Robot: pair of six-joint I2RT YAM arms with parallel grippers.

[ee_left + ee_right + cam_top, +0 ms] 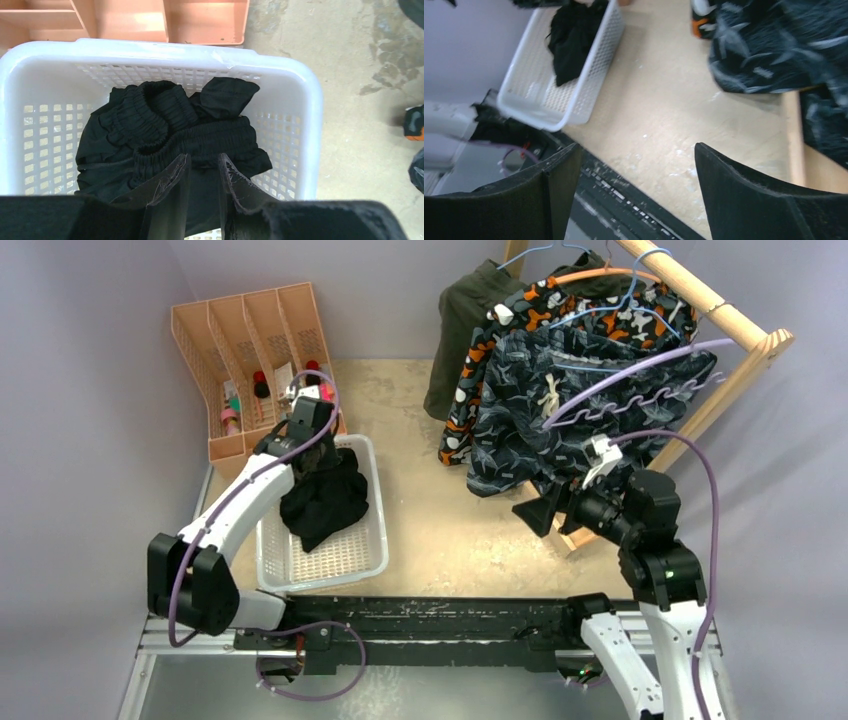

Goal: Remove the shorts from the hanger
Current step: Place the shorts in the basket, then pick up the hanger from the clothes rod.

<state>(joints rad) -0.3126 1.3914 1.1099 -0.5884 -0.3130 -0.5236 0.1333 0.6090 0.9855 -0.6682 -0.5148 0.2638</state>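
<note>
Left jaws narrow over black shorts (165,125) in basket (311,115) (pinching? cannot tell). Right jaws spread, likely readying for blue-grey camo shorts (520,425).

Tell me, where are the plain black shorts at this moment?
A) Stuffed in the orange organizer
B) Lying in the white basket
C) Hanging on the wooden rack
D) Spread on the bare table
B: the black shorts lie bunched up inside the white basket, off the hangers, as both the left wrist view and the overhead view show.
</note>
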